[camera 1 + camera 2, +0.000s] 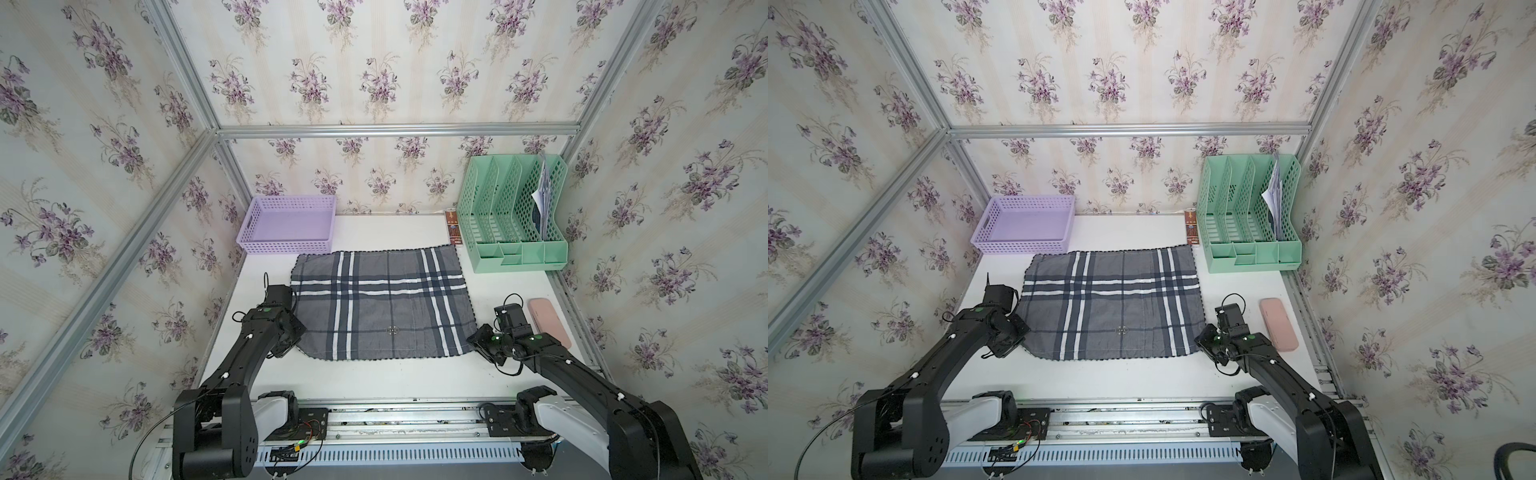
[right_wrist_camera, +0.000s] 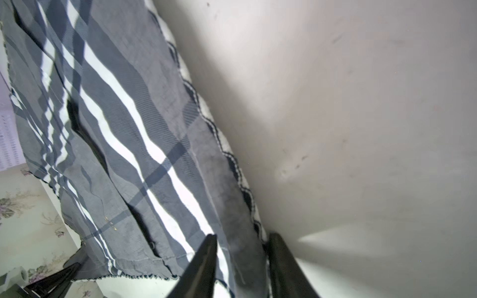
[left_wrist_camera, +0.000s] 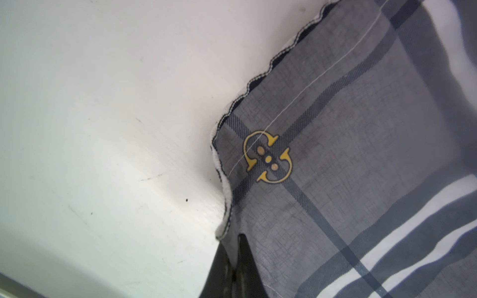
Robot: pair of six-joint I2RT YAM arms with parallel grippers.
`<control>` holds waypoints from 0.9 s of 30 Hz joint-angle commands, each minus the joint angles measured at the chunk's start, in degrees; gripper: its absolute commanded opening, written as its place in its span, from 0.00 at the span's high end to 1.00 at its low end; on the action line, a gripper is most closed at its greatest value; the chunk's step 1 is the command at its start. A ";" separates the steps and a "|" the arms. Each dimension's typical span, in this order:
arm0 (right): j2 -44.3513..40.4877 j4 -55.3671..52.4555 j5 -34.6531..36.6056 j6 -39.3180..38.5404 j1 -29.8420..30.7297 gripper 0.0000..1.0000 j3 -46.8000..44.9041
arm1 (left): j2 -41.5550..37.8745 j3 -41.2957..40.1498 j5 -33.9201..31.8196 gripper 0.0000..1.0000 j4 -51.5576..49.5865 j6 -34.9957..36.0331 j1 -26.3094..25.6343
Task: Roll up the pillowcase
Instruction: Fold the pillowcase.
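1. Two hands are down at the near corners of the pillowcase (image 1: 382,303), one on each side.
2. The left hand (image 3: 233,260) is at the near left corner. Its fingers are pressed together and pinch the wavy edge of the cloth.
3. The left wrist view shows a small round yellow mark (image 3: 267,156) on the cloth close to that pinch.
4. The right hand (image 2: 241,240) is at the near right corner. One finger is on top of the cloth and one is on the bench side, with the edge between them. They do not squeeze it yet.
5. The pillowcase lies spread out flat in the middle of the white bench (image 1: 374,382). It is grey with dark blue and white stripes.
6. A pink case (image 1: 548,322) lies on the bench beside the right hand, apart from the cloth.
7. Farther back, a lilac basket (image 1: 291,226) sits just behind the far left corner of the cloth.
8. A green rack (image 1: 515,216) stands at the far right, with papers (image 1: 542,195) in its last slot.
9. A thin brown strip (image 1: 453,228) lies beside the rack, near the far right corner of the cloth.
10. A flowery wall (image 1: 374,178) is behind it all.
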 commanded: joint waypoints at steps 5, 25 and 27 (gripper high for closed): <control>0.21 -3.35 0.77 -2.41 -0.25 1.00 4.94 | -4.31 1.22 -2.38 1.00 -4.11 -0.25 0.01; -13.68 -5.56 -10.18 -11.35 -7.13 1.00 14.57 | -29.80 5.65 -5.68 1.00 -13.74 2.70 -0.88; -17.36 -8.44 -9.13 -11.07 -7.07 1.00 13.43 | -34.76 4.77 -4.78 1.00 -15.15 2.46 -0.98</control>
